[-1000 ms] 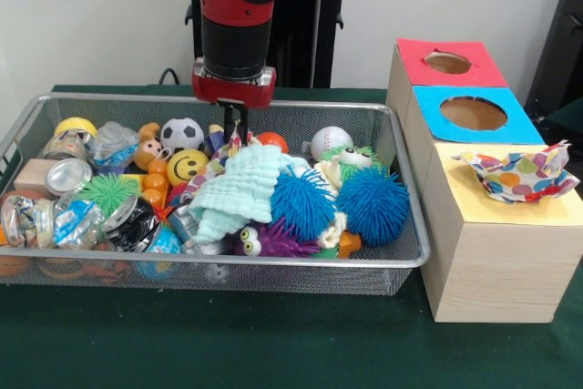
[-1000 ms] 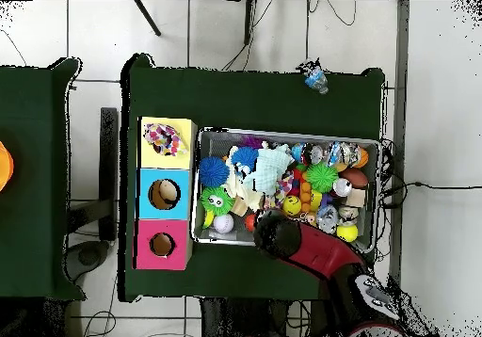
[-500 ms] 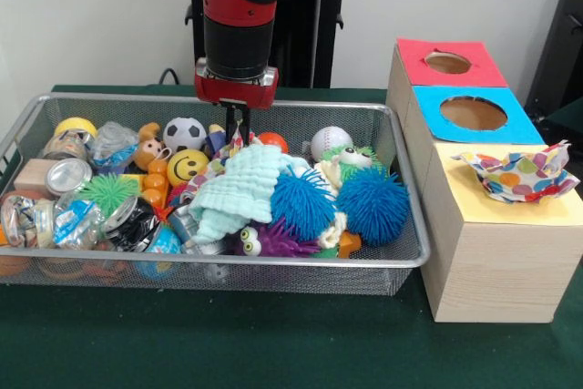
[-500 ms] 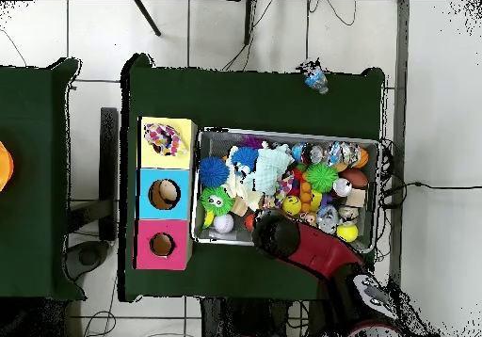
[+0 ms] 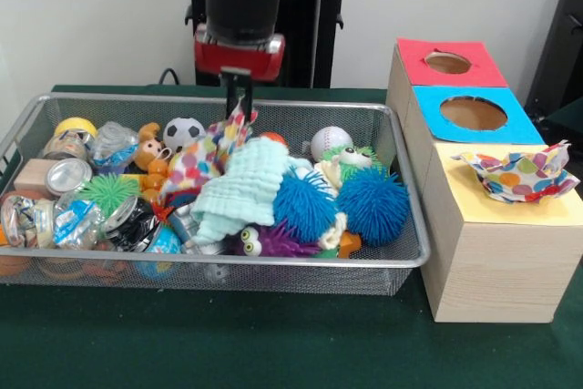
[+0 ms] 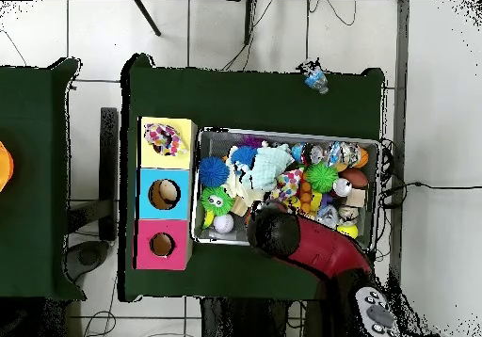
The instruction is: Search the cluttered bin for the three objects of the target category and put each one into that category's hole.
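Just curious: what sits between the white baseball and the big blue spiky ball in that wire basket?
In the front view, a green fuzzy toy with bulging eyes sits between the white baseball and the big blue spiky ball.

mint-green cloth beside blue spiky balls, soccer ball

The bin, a shallow silver wire-mesh basket with a thick rim, lies directly below the fingers, which pinch the top corner of one polka-dot cloth; this cloth hangs down and to the side of them, its lower part draped on the clutter. A second polka-dot cloth sits crumpled, bowl-like, over the yellow-surround hole, well apart from the fingers, atop the pale wooden box. A third polka-dot cloth cannot be made out.
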